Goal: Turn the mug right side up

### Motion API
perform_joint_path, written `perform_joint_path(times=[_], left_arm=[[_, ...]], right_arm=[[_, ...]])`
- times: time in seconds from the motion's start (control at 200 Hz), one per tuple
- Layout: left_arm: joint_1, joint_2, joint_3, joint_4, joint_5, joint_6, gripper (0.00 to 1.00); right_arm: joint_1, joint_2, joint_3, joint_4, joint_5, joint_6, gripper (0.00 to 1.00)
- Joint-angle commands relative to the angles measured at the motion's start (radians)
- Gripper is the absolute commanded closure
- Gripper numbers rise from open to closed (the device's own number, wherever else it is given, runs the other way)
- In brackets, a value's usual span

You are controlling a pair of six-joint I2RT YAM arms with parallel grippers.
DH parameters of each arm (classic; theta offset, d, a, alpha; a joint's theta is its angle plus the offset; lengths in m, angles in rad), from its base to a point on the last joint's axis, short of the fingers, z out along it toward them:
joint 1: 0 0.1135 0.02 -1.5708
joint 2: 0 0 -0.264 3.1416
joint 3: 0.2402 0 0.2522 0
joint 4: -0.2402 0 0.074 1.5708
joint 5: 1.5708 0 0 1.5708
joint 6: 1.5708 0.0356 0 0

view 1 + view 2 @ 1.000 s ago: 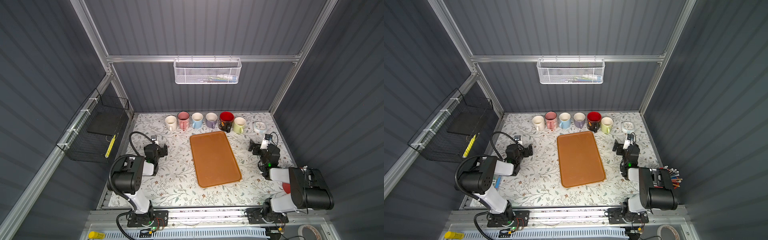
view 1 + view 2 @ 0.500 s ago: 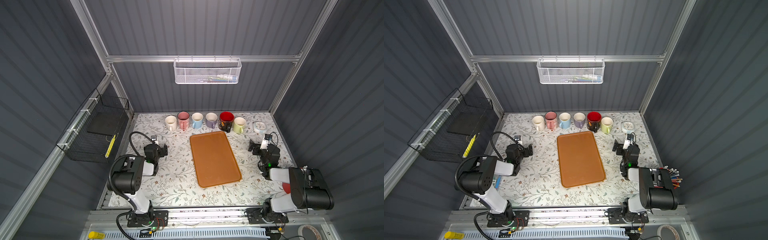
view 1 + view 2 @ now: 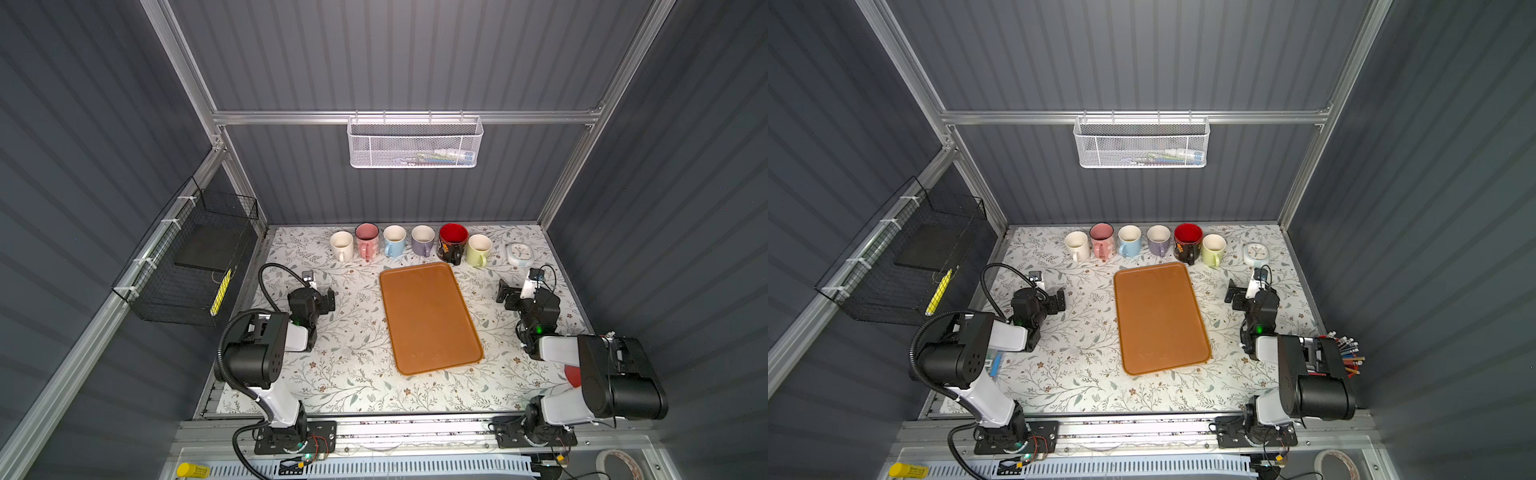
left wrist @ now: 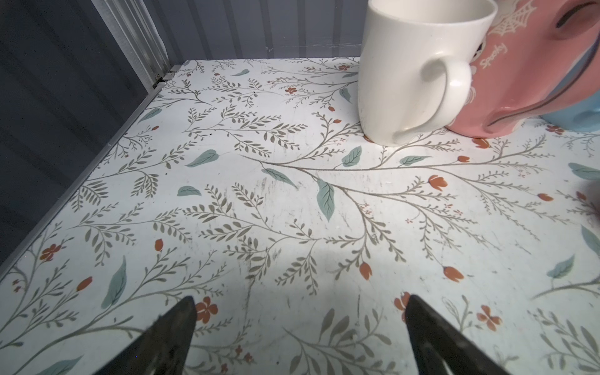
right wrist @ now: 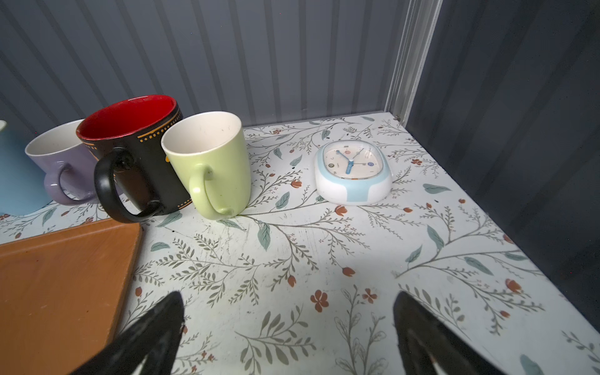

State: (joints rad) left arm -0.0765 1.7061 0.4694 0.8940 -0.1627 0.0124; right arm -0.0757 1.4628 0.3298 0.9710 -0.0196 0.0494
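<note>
Several mugs stand in a row along the back wall, every one with its mouth up: white [image 3: 341, 245], pink [image 3: 367, 239], blue [image 3: 394, 240], purple [image 3: 422, 240], black with red inside [image 3: 453, 243] and pale green [image 3: 478, 249]. My left gripper [image 3: 329, 298] rests low over the table, left of the tray, open and empty. In the left wrist view it [image 4: 300, 302] faces the white mug [image 4: 406, 74] and pink mug [image 4: 526, 74] from a distance. My right gripper [image 3: 504, 293] sits right of the tray, open and empty. In the right wrist view it [image 5: 289, 297] faces the green mug [image 5: 211, 156].
An orange tray [image 3: 430, 318] lies mid-table with nothing on it. A small white and blue clock [image 3: 518, 253] lies at the back right, beside the green mug. A black wire basket [image 3: 195, 266] hangs on the left wall, a white mesh basket [image 3: 415, 143] on the back wall.
</note>
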Motion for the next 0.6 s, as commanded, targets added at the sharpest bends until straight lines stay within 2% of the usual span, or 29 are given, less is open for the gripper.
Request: perform_joint_path(times=[0.0, 0.595], left_arm=[[0.009, 0.010, 0.008, 0.004, 0.006, 0.012, 0.00], [0.009, 0.010, 0.008, 0.006, 0.006, 0.011, 0.00]], right_arm=[[0.004, -0.004, -0.002, -0.002, -0.003, 0.009, 0.01], [0.005, -0.003, 0.001, -0.006, -0.006, 0.005, 0.01]])
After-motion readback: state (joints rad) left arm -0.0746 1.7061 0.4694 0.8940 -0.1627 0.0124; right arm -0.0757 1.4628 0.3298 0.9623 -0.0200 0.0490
